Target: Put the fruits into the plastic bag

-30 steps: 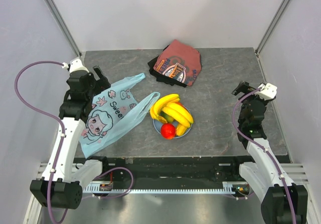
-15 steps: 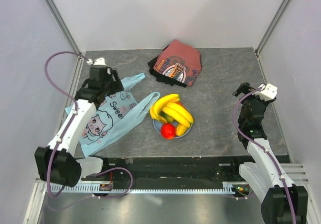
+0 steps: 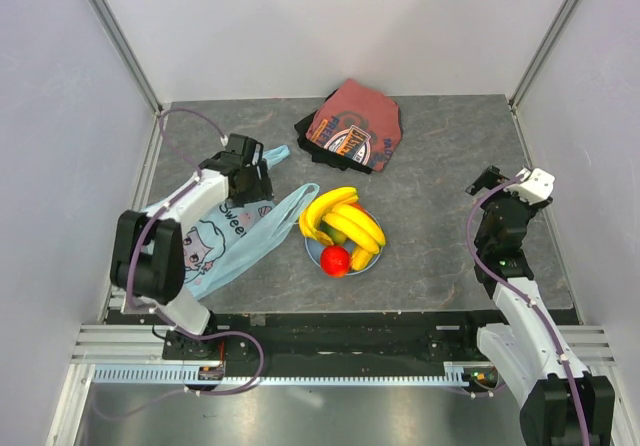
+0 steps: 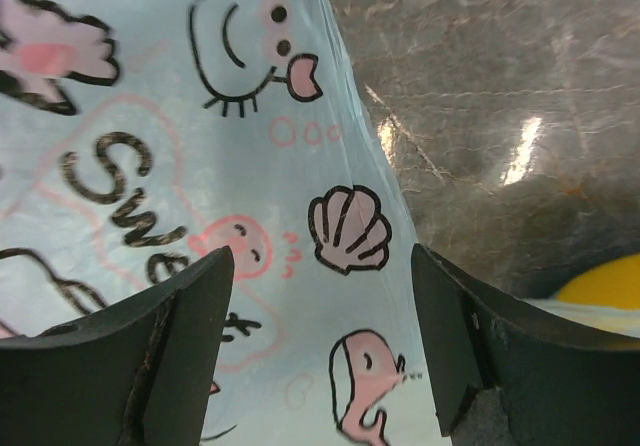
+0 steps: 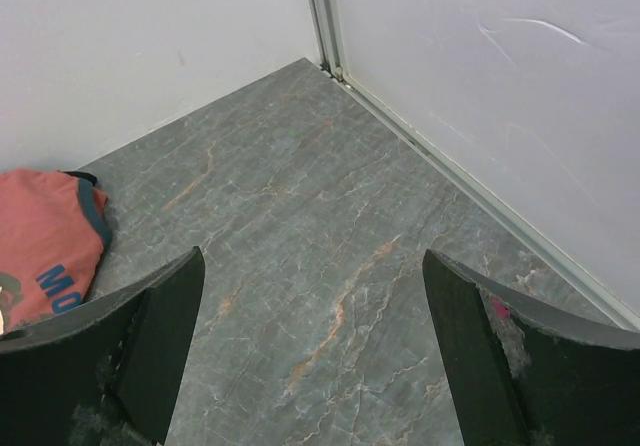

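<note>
Top view, 12 o'clock taken as the far edge of the counter (image 3: 440,146).

Left hand (image 3: 248,171): positioned over the upper end of the plastic bag (image 3: 215,236), by its handles. In the wrist view the jaws stand apart, with the printed bag surface directly below and between them. Nothing is gripped. Whether the fingertips touch the film cannot be told.

Plastic bag: lying flat on the counter and running from the left hand toward 7 o'clock. One handle reaches toward the bananas (image 3: 345,221).

Fruits: bananas and a red round fruit (image 3: 336,259) sit on the plate (image 3: 376,258), at about 4 o'clock from the left hand and near the bag's handle.

Right hand (image 3: 495,181): at 3 o'clock from the plate and well apart from it, jaws wide, holding nothing.

Folded red cloth (image 3: 352,126): at 12 o'clock from the plate.
</note>
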